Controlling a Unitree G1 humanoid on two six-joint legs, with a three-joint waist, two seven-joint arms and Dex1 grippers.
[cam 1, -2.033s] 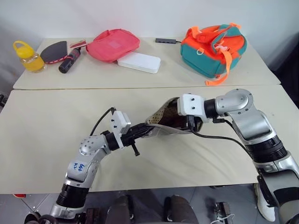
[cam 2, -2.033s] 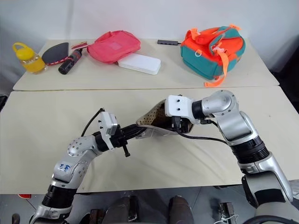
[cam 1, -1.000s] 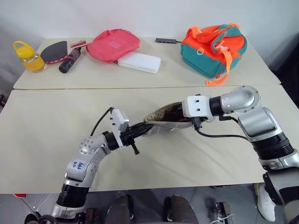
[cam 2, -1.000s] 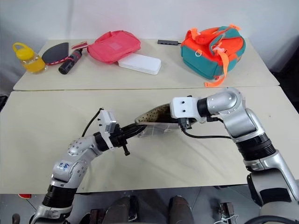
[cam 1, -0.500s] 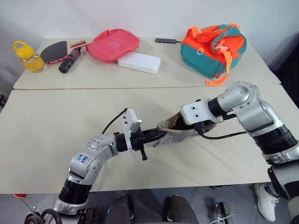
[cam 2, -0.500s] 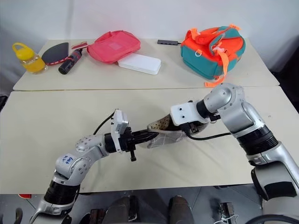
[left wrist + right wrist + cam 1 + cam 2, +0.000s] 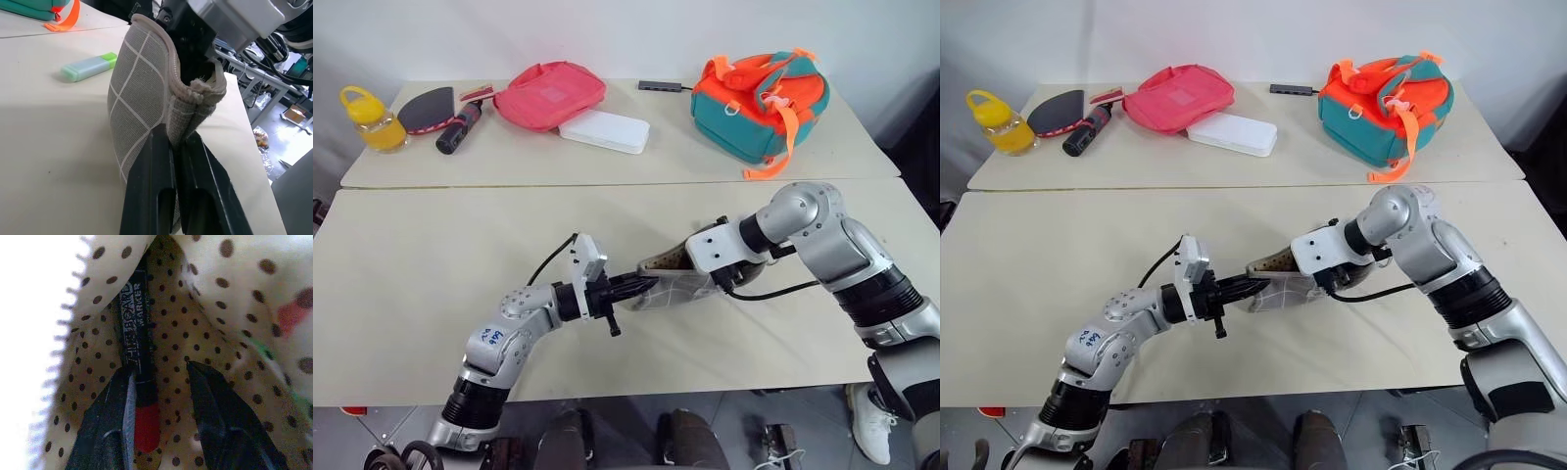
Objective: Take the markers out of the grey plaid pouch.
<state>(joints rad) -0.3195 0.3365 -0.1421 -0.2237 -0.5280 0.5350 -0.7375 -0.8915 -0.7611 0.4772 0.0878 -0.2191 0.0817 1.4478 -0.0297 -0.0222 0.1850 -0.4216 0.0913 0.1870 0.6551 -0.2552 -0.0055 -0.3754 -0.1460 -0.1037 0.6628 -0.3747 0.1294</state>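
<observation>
The near counter [image 7: 431, 284] carries the grey plaid pouch [image 7: 680, 287], lifted at one end between the 2 arms. The left claw [image 7: 178, 147] is clamped shut on the pouch's end seam, holding it upright. The right claw [image 7: 161, 377] reaches down into the pouch mouth, jaws parted inside the tan dotted lining; a black-and-red marker [image 7: 139, 377] lies against one finger [image 7: 115, 401], but whether it is actually pinched is hard to make out. From the head views the right claw's white housing hides the pouch interior. A pale mint green marker [image 7: 89, 67] lies on the counter beyond the pouch. On the far counter [image 7: 636, 162] sit an orange-teal backpack [image 7: 759, 93], a pink-red pouch [image 7: 551, 93], a white case [image 7: 604, 130], a paddle [image 7: 426, 106], a black cylinder [image 7: 458, 127] and a yellow bottle [image 7: 372, 119].
</observation>
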